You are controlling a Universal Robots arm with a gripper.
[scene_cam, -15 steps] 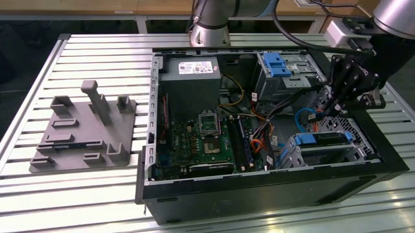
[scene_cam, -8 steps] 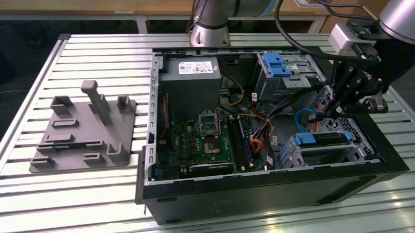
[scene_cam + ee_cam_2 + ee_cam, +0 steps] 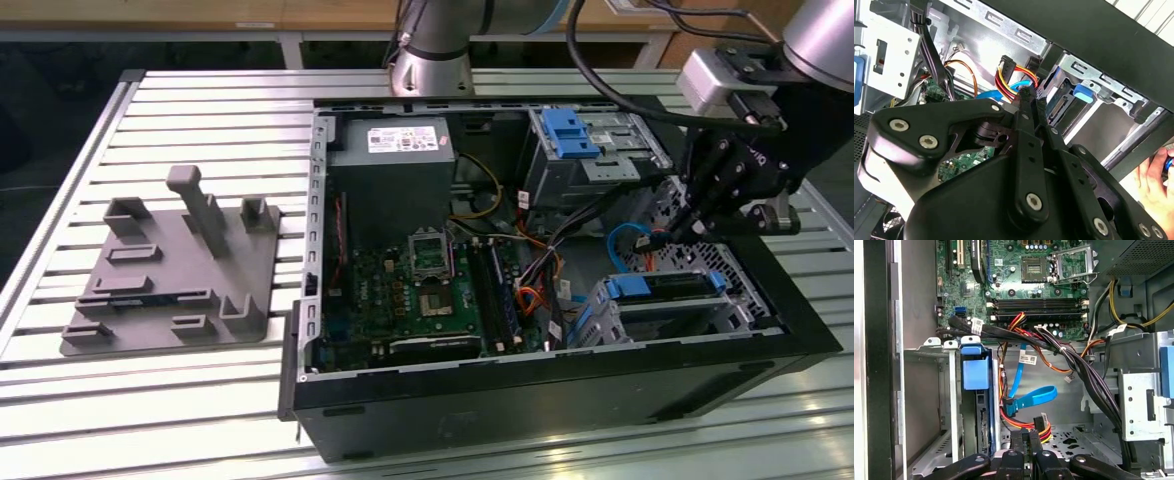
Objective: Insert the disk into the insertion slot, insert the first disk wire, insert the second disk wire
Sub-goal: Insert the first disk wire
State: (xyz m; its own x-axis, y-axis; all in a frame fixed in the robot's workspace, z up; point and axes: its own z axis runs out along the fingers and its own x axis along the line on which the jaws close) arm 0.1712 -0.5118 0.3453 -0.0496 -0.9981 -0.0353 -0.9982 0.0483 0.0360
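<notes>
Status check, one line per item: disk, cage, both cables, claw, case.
disk: seated in the cage, blue carrier end showing.
insertion slot: holds the disk.
blue data cable: loose, plug hanging free.
power plug: not in the disk, beside the claw tips.
claw: shut, down inside the case among the cables.
computer case: side open, interior exposed.

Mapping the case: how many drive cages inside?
2. A grey bay with a blue latch, toward the exterior view's top right; a perforated cage holding the disk, nearer the camera. More may be hidden.
</notes>
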